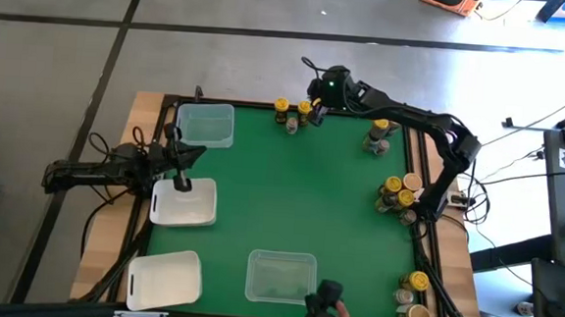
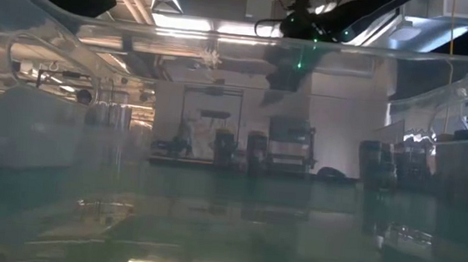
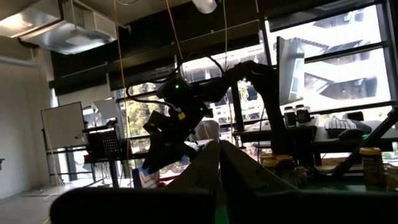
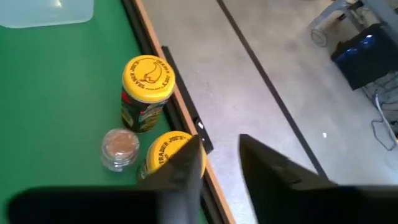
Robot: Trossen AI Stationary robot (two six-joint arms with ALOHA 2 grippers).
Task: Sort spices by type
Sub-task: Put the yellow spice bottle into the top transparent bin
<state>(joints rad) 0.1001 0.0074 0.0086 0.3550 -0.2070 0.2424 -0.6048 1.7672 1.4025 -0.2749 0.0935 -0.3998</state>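
A green mat covers the wood-edged worktop (image 1: 289, 208). On it stand four rectangular plastic trays with rounded corners: a clear tray (image 1: 207, 124) at the far left corner, a white tray (image 1: 182, 203) nearer, another white tray (image 1: 164, 276) at the near left, and a clear tray (image 1: 280, 276) at the near middle. The trays look empty.

The spices are small round jars in several clusters. At the far edge two yellow-lidded jars (image 4: 147, 91) stand with a small clear jar (image 4: 119, 148) of tan powder just beside them; the yellow lids are glossy with dark print. A few jars stand near the far right, a group (image 1: 399, 193) sits along the right edge, and more jars (image 1: 414, 296) stand at the near right corner.

The right gripper (image 4: 221, 158) hovers over the far-edge cluster, its dark fingers slightly parted and grasping nothing, one finger overlapping a yellow lid. The left gripper (image 1: 179, 180) rests over the first white tray, fingers clenched together and empty.
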